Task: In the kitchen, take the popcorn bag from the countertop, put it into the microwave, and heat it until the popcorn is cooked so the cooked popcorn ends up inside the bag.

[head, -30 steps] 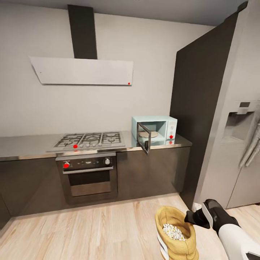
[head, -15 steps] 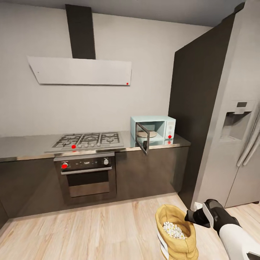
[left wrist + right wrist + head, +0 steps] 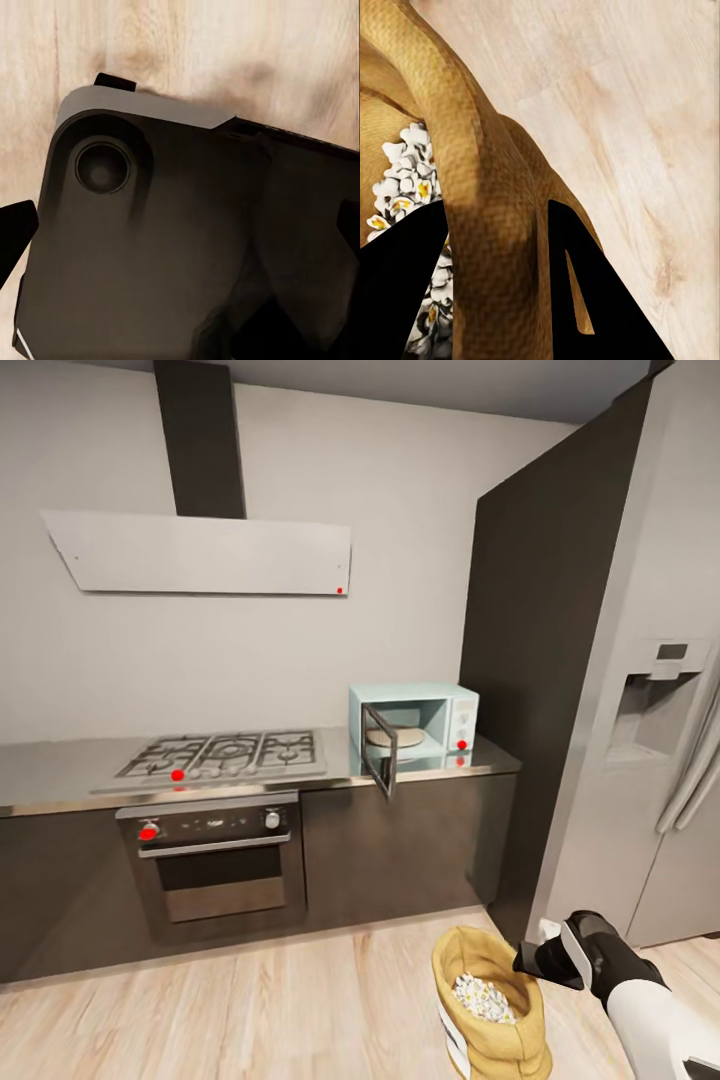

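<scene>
My right gripper (image 3: 532, 960) is shut on the rolled rim of the tan popcorn bag (image 3: 500, 1032), held low over the wooden floor, away from the countertop (image 3: 60, 775). White puffed popcorn (image 3: 480, 998) fills the bag. In the right wrist view the black fingers (image 3: 585, 300) pinch the bag's rim (image 3: 487, 225), with popcorn (image 3: 405, 172) beside them. The pale blue microwave (image 3: 440, 722) stands at the countertop's right end, its door (image 3: 378, 763) swung open and a round turntable inside. My left gripper (image 3: 180, 232) is open over a dark part of my own body.
A steel gas hob (image 3: 225, 752) sits over a built-in oven (image 3: 215, 860), under a flat white hood (image 3: 200, 555). A tall dark panel (image 3: 520, 660) and a steel fridge (image 3: 650, 760) stand right of the microwave. Wooden floor (image 3: 250, 1000) lies between me and the cabinets.
The whole picture has slid left and slightly down, so the camera has moved. The bag stays in my right gripper at the same place in view.
</scene>
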`<state>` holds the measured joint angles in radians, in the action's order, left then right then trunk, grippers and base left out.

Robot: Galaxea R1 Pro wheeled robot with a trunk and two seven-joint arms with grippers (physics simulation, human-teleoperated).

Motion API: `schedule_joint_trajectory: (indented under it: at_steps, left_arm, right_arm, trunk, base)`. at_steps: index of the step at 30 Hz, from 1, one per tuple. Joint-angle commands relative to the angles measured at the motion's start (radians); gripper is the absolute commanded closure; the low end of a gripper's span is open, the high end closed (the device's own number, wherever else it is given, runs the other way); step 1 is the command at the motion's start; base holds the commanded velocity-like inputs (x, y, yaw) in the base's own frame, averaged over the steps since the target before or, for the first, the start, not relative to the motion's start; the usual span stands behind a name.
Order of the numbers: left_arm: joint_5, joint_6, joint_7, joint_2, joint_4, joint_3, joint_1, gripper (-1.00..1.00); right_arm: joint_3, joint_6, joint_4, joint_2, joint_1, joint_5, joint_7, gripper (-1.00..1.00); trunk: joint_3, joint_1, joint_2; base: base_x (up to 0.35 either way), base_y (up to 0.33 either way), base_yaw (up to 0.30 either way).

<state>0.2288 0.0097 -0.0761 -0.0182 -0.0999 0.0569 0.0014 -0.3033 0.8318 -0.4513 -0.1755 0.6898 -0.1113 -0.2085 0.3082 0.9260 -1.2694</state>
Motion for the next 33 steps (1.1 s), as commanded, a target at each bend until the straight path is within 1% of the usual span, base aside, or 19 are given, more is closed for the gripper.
schedule_joint_trajectory:
  at_steps: [1,4,7,10,11,12,13,15,16,17,18,21,23,25,28,32,33]
  left_arm:
    - [0.004,0.001,-0.004,0.000,-0.001,0.006,0.000,-1.00]
    - [0.004,0.002,-0.003,0.000,-0.001,0.006,0.000,-1.00]
    - [0.004,0.001,-0.004,0.000,-0.001,0.006,0.000,-1.00]
    - [0.004,0.001,-0.004,0.000,-0.001,0.006,0.000,-1.00]
    - [0.004,0.001,-0.004,0.000,-0.001,0.006,0.000,-1.00]
    - [0.004,0.001,-0.004,0.000,-0.001,0.006,0.000,-1.00]
    - [0.004,0.001,-0.004,0.000,-0.001,0.006,0.000,-1.00]
    - [0.004,0.001,-0.004,0.000,-0.001,0.006,0.000,-1.00]
    - [0.004,0.001,-0.004,0.000,-0.001,0.006,0.000,-1.00]
    - [0.004,0.001,-0.004,0.000,-0.001,0.006,0.000,-1.00]
    - [0.004,0.001,-0.004,0.000,-0.001,0.006,0.000,-1.00]
    - [0.004,0.001,-0.004,0.000,-0.001,0.006,0.000,-1.00]
    - [0.004,0.001,-0.004,0.000,-0.001,0.006,0.000,-1.00]
    - [0.004,0.001,-0.004,0.000,-0.001,0.006,0.000,-1.00]
    - [0.004,0.001,-0.004,0.000,-0.001,0.006,0.000,-1.00]
    - [0.004,0.001,-0.003,0.000,-0.001,0.006,0.000,-1.00]
    - [0.004,0.001,-0.003,0.000,-0.001,0.006,0.000,-1.00]
  right_arm:
    - [-0.004,0.004,-0.001,0.001,0.001,-0.010,-0.008,1.00]
    - [0.000,0.005,-0.008,0.002,0.001,-0.005,-0.009,1.00]
    - [-0.001,0.013,-0.059,0.006,0.001,0.004,-0.019,1.00]
    - [0.000,0.022,-0.140,0.014,0.001,0.007,-0.075,1.00]
    - [0.002,0.036,-0.164,0.015,0.001,0.007,-0.106,1.00]
    - [0.008,0.077,-0.209,0.018,0.001,0.006,-0.146,1.00]
    - [0.017,0.116,-0.259,0.021,0.001,0.006,-0.167,1.00]
    - [0.051,0.199,-0.380,0.026,0.001,0.007,-0.184,1.00]
    - [0.064,0.215,-0.433,0.027,0.001,0.007,-0.188,1.00]
    - [0.072,0.215,-0.489,0.028,0.001,0.007,-0.190,1.00]
    - [0.076,0.215,-0.521,0.028,0.001,0.007,-0.191,1.00]
    - [0.082,0.215,-0.576,0.028,0.001,0.007,-0.192,1.00]
    - [0.123,0.215,-0.586,0.028,0.001,0.007,-0.192,1.00]
    - [0.143,0.215,-0.603,0.028,0.001,0.007,-0.192,1.00]
    - [0.150,0.215,-0.662,0.027,0.001,0.008,-0.192,1.00]
    - [0.153,0.215,-0.778,0.025,0.001,0.010,-0.193,1.00]
    - [0.153,0.215,-0.791,0.025,0.001,0.010,-0.193,1.00]
  trunk:
    - [0.001,0.000,0.000]
    - [0.001,0.000,0.000]
    - [0.001,0.000,0.000]
    - [0.001,0.000,0.000]
    - [0.001,0.000,0.000]
    - [0.001,0.000,0.000]
    - [0.001,0.000,0.000]
    - [0.001,0.000,0.000]
    - [0.001,0.000,0.000]
    - [0.001,0.000,0.000]
    - [0.001,0.000,0.000]
    - [0.001,0.000,0.000]
    - [0.001,0.000,0.000]
    - [0.001,0.000,0.000]
    - [0.001,0.000,0.000]
    - [0.001,0.000,0.000]
    - [0.001,0.000,0.000]
  base:
    - [0.222,-0.192,0.000]
    - [0.225,-0.192,0.000]
    - [0.230,-0.192,0.000]
    - [0.231,-0.192,0.000]
    - [0.231,-0.187,0.000]
    - [0.208,-0.159,0.000]
    - [0.183,-0.134,0.000]
    - [0.124,-0.087,0.000]
    - [0.045,-0.032,0.000]
    - [0.018,-0.013,0.000]
    - [0.009,-0.007,0.000]
    - [0.003,-0.002,0.000]
    - [0.000,0.000,0.000]
    - [0.000,0.000,0.000]
    - [0.000,0.000,0.000]
    - [0.000,0.000,0.000]
    - [0.000,0.000,0.000]
